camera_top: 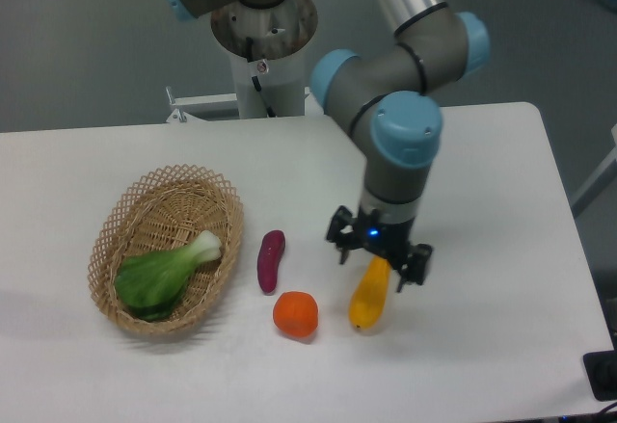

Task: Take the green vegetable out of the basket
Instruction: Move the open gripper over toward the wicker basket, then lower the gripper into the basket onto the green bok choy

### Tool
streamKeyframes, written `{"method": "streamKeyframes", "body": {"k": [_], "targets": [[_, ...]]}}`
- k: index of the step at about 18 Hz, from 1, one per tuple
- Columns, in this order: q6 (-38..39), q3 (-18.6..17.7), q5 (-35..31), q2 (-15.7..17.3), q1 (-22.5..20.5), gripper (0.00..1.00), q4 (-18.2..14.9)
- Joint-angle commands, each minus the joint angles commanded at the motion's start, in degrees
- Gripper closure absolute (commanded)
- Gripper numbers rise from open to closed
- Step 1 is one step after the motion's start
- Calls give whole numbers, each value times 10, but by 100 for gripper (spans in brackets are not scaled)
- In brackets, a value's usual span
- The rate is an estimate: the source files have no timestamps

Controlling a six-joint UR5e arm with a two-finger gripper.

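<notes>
The green vegetable (162, 273) lies inside the woven basket (135, 206) at the left of the table, leaves toward the front, pale stalk end pointing right. My gripper (380, 265) hangs open over the top end of the yellow vegetable (367, 298), well to the right of the basket. Nothing is held between its fingers.
A purple eggplant-like piece (270, 259) lies just right of the basket. An orange round fruit (295, 314) sits in front of it, beside the yellow vegetable. The robot's base column (262, 47) stands behind the table's far edge.
</notes>
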State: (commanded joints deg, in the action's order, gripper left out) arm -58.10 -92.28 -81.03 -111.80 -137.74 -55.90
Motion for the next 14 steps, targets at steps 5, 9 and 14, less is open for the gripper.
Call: {"method": "streamKeyframes", "body": {"k": [5,9,14], "targets": [[85,-9,3,2,53,0,0],[84,-39,3,13,95,0,0],[79,-81,5,31,138,0,2]]}}
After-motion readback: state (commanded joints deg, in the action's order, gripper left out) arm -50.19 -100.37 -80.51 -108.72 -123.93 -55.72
